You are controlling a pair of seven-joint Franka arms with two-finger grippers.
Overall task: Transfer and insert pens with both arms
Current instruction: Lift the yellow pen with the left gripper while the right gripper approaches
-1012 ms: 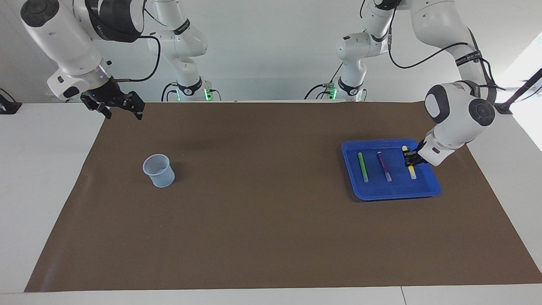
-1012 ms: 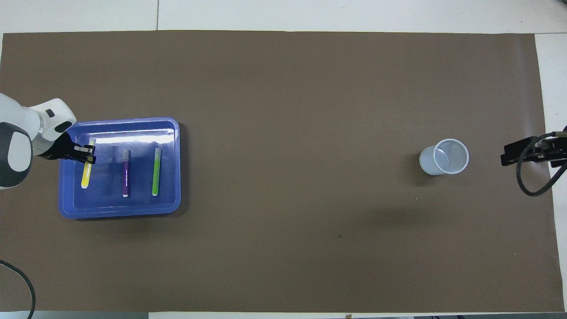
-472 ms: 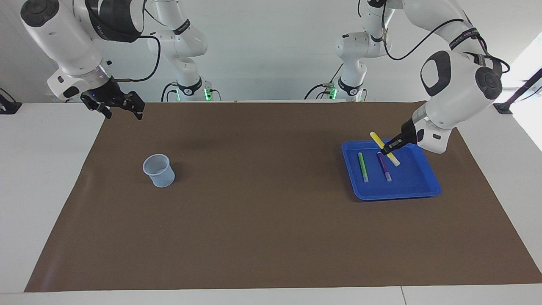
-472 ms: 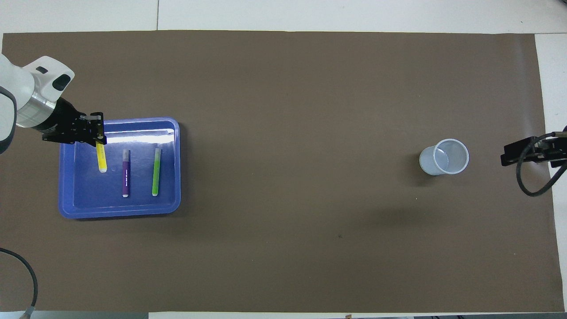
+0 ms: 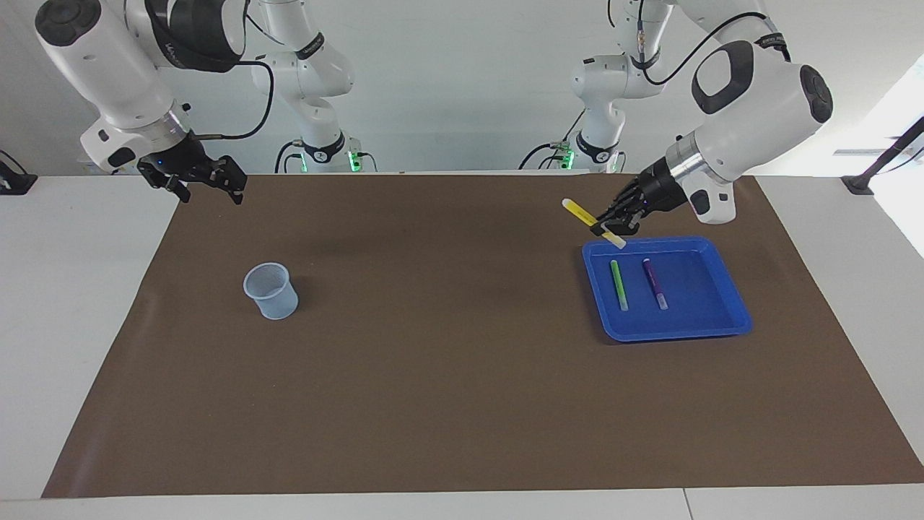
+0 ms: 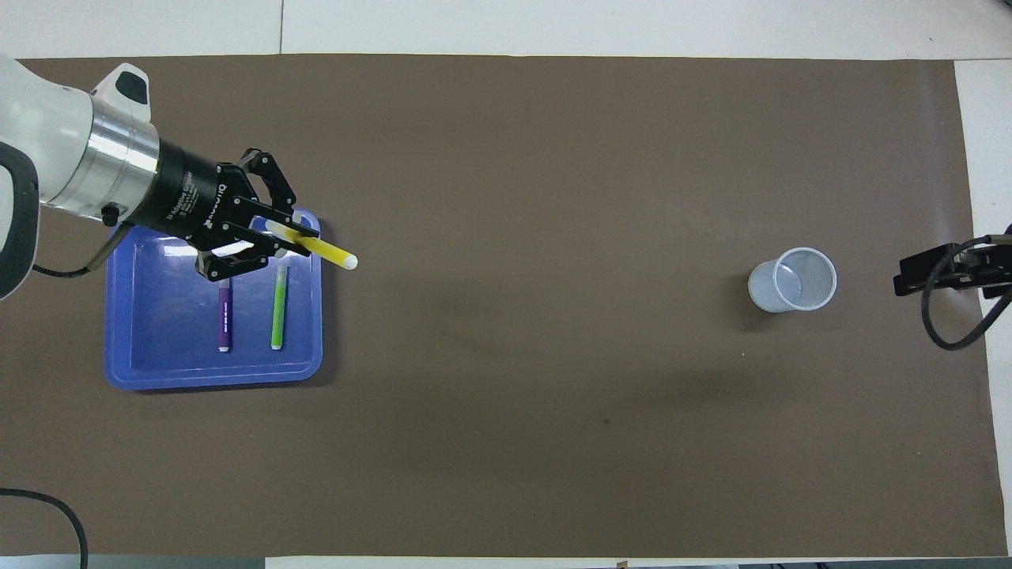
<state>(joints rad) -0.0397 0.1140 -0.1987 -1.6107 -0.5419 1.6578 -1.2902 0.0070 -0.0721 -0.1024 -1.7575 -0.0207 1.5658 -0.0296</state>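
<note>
My left gripper (image 5: 610,230) (image 6: 294,238) is shut on the yellow pen (image 5: 580,211) (image 6: 326,251), held in the air over the corner of the blue tray (image 5: 715,325) (image 6: 134,371) that lies toward the robots and the table's middle. The pen's free end points toward the right arm's end. The green pen (image 5: 619,284) (image 6: 278,307) and the purple pen (image 5: 654,284) (image 6: 224,316) lie side by side in the tray. My right gripper (image 5: 209,189) (image 6: 901,283) waits open in the air at its own end of the table, with nothing in it.
A pale translucent cup (image 5: 271,290) (image 6: 793,280) stands upright on the brown mat (image 5: 447,375) toward the right arm's end. The white bases of my two arms, with green lights (image 5: 328,155), stand at the robots' edge of the table.
My left gripper has lifted the yellow pen out of the tray and carried it up and toward the table's middle, turning it level. The right arm has not moved.
</note>
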